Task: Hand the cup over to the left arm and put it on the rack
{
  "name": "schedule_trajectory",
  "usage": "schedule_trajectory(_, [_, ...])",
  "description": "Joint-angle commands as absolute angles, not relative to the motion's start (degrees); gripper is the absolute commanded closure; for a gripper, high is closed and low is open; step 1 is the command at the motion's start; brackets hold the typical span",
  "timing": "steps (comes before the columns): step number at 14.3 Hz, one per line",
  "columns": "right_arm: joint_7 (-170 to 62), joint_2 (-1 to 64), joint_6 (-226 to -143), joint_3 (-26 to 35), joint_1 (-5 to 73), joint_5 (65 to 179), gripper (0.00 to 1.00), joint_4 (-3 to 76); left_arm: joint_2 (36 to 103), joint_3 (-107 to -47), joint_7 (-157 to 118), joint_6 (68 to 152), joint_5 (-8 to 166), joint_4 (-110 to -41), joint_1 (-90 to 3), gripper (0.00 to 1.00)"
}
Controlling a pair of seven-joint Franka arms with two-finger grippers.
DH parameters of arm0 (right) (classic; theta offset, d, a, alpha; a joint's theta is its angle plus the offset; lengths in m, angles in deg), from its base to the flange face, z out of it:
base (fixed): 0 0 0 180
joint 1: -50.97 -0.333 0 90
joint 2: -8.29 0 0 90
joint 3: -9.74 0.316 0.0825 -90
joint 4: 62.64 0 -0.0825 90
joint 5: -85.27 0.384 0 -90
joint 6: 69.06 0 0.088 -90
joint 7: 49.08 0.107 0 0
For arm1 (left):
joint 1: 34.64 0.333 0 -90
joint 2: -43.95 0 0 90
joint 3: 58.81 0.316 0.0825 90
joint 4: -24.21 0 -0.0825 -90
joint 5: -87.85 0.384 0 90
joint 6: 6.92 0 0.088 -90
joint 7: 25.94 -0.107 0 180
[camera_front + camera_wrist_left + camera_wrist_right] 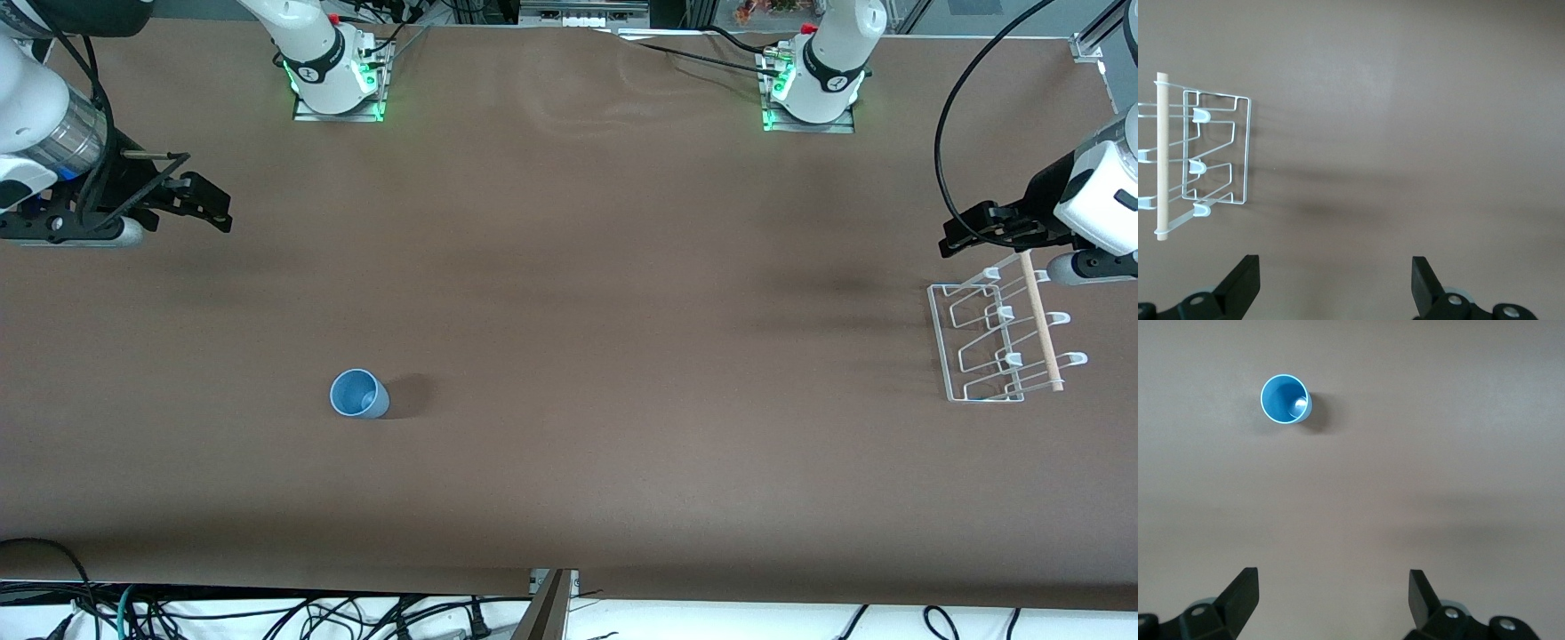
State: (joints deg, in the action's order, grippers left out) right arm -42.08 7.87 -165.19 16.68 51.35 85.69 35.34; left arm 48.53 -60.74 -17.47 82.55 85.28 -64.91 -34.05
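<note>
While cup (359,394) stands upright, mouth up, toward right arm's end of table, right gripper (209,206) hangs nearer, jaws spread, empty; left gripper (965,233) waits spread over rack (942,342).

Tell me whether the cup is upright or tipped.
Upright: the cup stands on the table, open mouth up, its round rim and inside bottom visible from above.

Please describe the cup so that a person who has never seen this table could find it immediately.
On the brown table, look toward the right arm's end, nearer the front camera than the white wire rack. The cup stands alone there, upright with its mouth up. It is the only light-blue thing on the table.
</note>
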Motion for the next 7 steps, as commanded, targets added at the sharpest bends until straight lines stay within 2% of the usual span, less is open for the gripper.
schedule_trajectory(1, [-42.31,12.40,-165.39,16.68,51.05,84.74,0.01,33.69,49.58,-60.92,-17.33,80.36,85.04,-62.62,-34.11,0.00])
schedule_trajectory(5, [-41.70,22.33,-174.85,16.85,50.17,85.27,0.01,33.26,49.58,-61.00,-17.33,80.36,86.27,-62.62,-34.20,0.00])
schedule_trajectory(7, [-41.52,28.47,-178.65,16.85,48.69,85.27,0.01,30.19,49.58,-61.09,-17.33,80.36,86.27,-62.62,-34.20,0.00])
